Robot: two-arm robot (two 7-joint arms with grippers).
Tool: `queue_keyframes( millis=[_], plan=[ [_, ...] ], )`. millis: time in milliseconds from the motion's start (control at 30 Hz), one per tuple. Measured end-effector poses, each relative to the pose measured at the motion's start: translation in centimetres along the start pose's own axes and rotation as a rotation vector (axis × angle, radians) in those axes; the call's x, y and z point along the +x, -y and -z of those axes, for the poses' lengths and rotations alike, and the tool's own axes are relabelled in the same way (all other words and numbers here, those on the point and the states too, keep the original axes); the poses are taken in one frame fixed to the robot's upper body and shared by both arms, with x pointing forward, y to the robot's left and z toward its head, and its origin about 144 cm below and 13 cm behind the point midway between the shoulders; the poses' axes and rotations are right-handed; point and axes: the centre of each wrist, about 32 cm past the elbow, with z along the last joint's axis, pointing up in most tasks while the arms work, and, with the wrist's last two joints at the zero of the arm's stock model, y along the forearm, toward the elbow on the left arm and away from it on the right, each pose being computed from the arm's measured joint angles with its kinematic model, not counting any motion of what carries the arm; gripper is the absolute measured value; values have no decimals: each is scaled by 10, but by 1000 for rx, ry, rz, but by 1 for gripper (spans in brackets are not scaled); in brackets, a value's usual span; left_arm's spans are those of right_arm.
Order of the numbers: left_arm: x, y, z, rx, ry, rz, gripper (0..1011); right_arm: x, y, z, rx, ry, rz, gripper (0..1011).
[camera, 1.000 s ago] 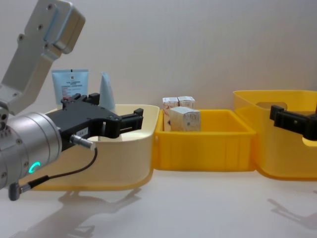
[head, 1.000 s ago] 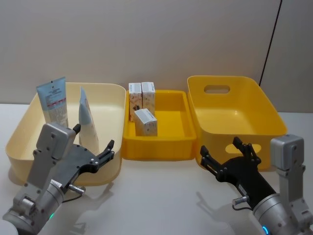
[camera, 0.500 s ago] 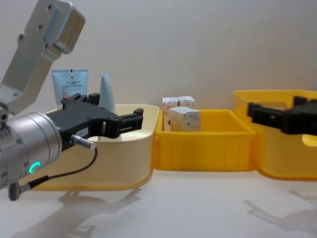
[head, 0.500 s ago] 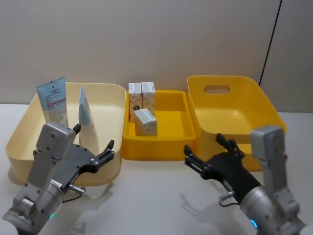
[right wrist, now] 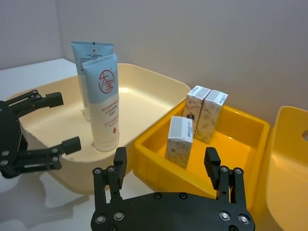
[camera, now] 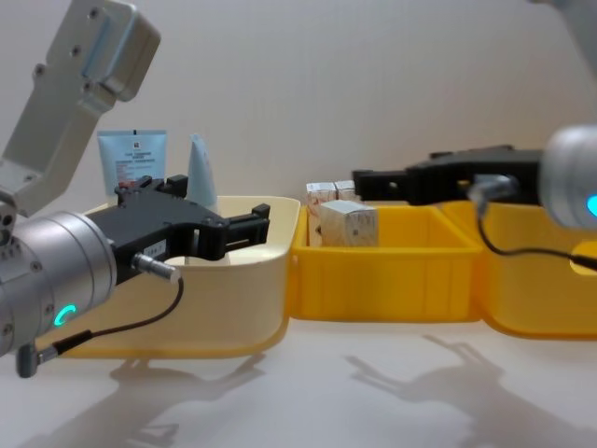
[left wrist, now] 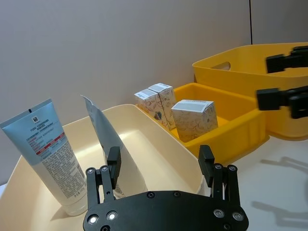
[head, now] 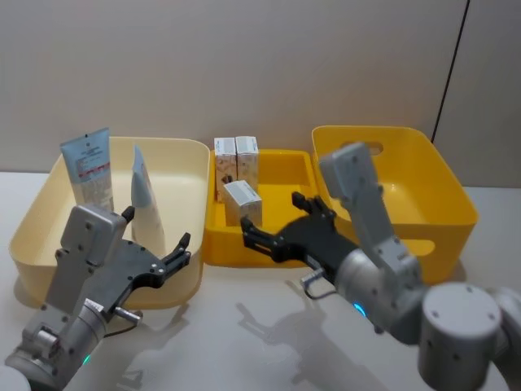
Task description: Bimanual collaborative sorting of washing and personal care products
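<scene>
Two pale blue squeeze tubes stand in the cream bin: a printed one at its back left and a narrower one beside it, which bears a red mark in the right wrist view. Three small white cartons sit in the middle yellow tray: two upright at the back left, and one in front of them. My left gripper hangs open at the cream bin's front right corner, holding nothing. Above the tray's front edge my right gripper is open and empty, close to the front carton.
A large yellow bin with handle cut-outs stands at the right, touching the tray. The three containers form a row along the back of the white table, close to the wall. Bare table lies in front of them.
My right arm has swung left, from in front of the large yellow bin to the front of the middle tray, staying open. The left arm and all products have not moved.
</scene>
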Motion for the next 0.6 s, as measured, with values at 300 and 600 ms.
queue_keyframes(
  millis=[300,600],
  plan=[
    [0,0,0,0,0,0,1003,3,-40,-34,-93,24,14,1001],
    [0,0,0,0,0,0,1003,6,-68,-58,-186,15,57,1001]
  ],
)
